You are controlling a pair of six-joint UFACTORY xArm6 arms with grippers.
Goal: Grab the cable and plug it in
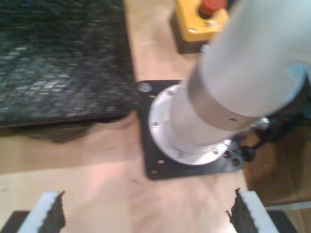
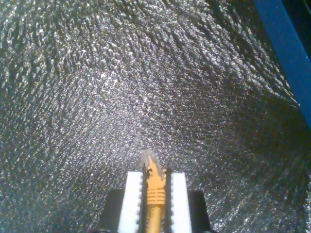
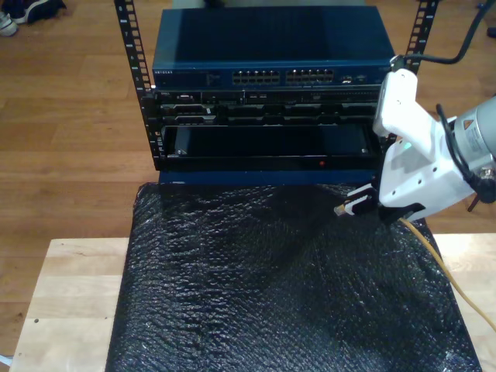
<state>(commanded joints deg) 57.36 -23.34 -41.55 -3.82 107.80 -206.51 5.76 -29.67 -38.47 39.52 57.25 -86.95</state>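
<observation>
Cable [image 2: 154, 194] sits clamped in my second claw [image 2: 154, 196] above black mat [image 3: 287, 287] before rack [image 3: 267, 85]; my first claw [image 1: 143, 213] gapes apart over bench [image 1: 121, 170].

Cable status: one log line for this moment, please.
cable gripped in my second hand | plug over black mat, not yet plugged | my first hand open

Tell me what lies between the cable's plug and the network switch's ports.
In the exterior view, only open air over the black bubble-wrap mat separates the plug from the switch ports.
</observation>
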